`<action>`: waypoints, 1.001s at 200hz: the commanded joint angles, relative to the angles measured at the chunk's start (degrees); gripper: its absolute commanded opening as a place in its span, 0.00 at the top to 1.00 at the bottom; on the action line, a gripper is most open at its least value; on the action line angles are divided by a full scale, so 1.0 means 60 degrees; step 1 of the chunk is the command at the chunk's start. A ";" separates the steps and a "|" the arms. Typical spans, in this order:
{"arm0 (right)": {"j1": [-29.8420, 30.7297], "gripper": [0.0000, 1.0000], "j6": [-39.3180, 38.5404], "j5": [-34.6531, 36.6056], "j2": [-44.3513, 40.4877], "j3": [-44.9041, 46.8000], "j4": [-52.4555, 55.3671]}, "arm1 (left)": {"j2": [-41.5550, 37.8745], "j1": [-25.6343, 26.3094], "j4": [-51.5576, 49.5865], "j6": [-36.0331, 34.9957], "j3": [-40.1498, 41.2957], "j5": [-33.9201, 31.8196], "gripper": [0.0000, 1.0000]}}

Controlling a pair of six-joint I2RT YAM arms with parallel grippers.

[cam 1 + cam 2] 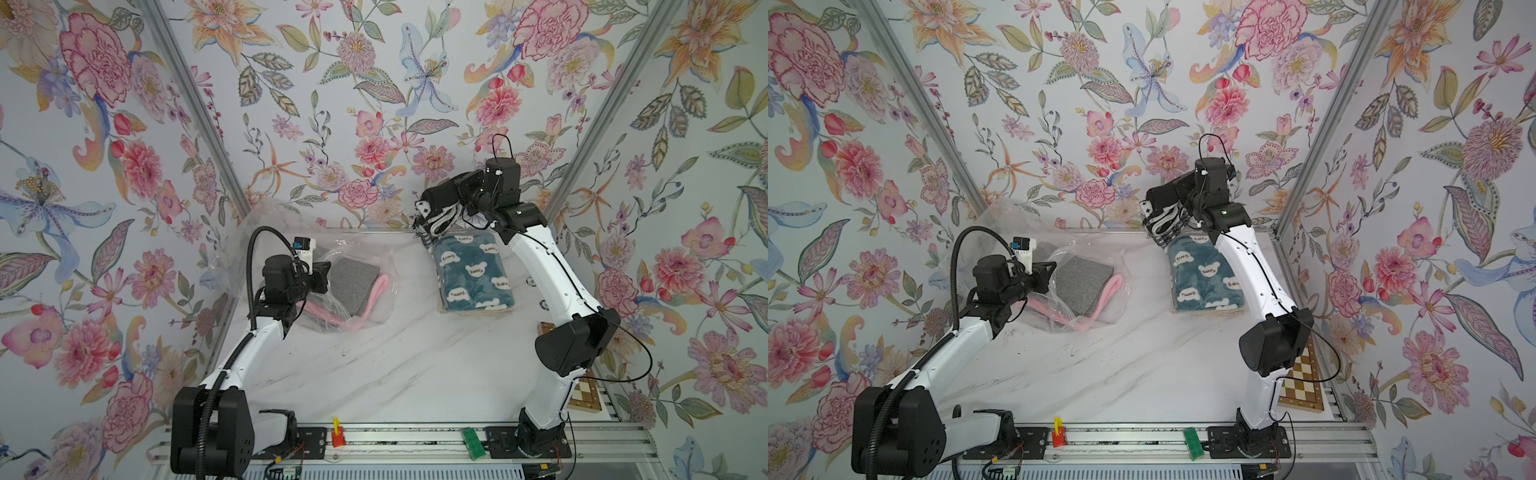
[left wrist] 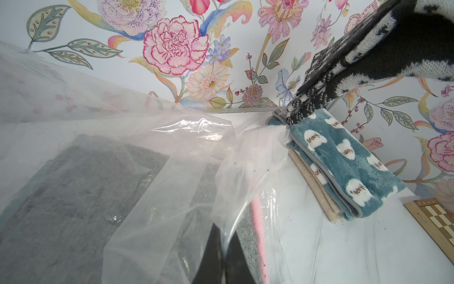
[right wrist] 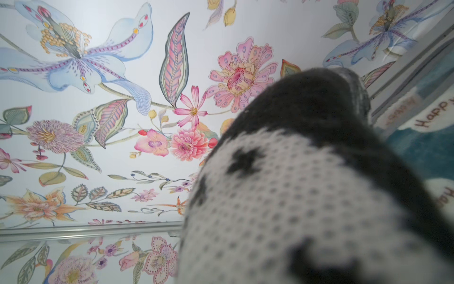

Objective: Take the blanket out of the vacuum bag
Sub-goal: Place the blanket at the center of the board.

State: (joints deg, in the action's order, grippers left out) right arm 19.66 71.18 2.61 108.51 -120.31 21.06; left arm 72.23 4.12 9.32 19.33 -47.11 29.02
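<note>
The vacuum bag (image 1: pixel 374 253) (image 1: pixel 1100 249), clear crinkly plastic, lies at the back left of the table in both top views. A folded grey blanket (image 1: pixel 355 286) and a pink one (image 1: pixel 376 289) lie inside it. My left gripper (image 1: pixel 326 276) (image 2: pixel 224 248) is shut on a fold of the bag's film (image 2: pixel 172 159). A black-and-white knitted blanket (image 1: pixel 436 224) (image 3: pixel 294 196) hangs from my right gripper (image 1: pixel 432 208) (image 1: pixel 1156 205), which is shut on it, raised at the back right. Its lower end touches a folded teal blanket (image 1: pixel 471 272). The knit hides the right fingers.
The teal blanket (image 2: pixel 344 167) with white bear shapes rests on a beige one (image 2: pixel 312 182). A chessboard (image 1: pixel 1304 374) lies at the table's right edge behind the right arm. A red piece (image 1: pixel 338 436) and a green piece (image 1: pixel 473 442) sit on the front rail.
</note>
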 commanded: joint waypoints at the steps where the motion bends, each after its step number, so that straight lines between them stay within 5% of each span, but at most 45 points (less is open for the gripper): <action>1: -0.0174 1.00 0.0787 0.0046 0.0726 -0.0401 -0.1948 | -0.0078 -0.0078 0.0365 0.0038 0.0114 0.0145 0.95; 48: -0.0318 1.00 0.0986 0.0382 0.1675 -0.1559 -0.2033 | 0.0359 -0.0072 0.0411 0.0131 0.0074 0.0333 0.96; 200: -0.0757 1.00 0.1676 0.1875 0.0716 0.1168 -0.3949 | 0.0806 0.0071 0.0548 0.0263 -0.0013 0.0628 0.96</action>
State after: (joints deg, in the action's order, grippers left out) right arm 15.16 82.13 11.25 118.63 -114.72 2.76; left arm 76.16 4.19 11.29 20.43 -47.11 31.38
